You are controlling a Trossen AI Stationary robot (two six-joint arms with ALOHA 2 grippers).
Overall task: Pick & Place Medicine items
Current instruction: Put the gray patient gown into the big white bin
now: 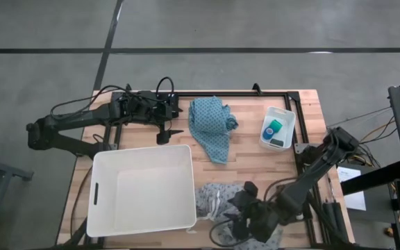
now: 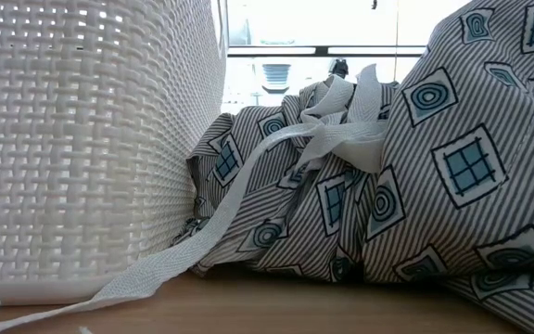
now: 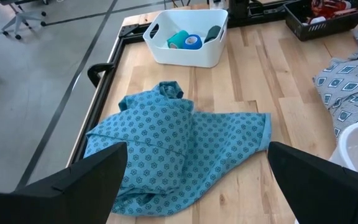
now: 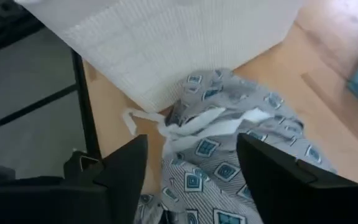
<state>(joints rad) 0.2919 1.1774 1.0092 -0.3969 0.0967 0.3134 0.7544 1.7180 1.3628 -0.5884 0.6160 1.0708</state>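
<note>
right end effector (image 1: 236,221) hovers over grey cloth (image 1: 217,198), well apart from teal roll (image 1: 273,127).

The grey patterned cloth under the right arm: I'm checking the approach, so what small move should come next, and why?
Probably lower the right gripper a little onto the grey patterned cloth. Its jaws stand open directly above the cloth beside the white basket, gripping nothing yet.

A teal-green roll (image 3: 178,40) and a blue roll (image 3: 194,42) lie touching, side by side, inside a small white bin (image 3: 188,55) at the upper middle of the left wrist picture. In the high view the bin sits at upper right, the teal-green roll (image 1: 275,127) showing inside.
</note>
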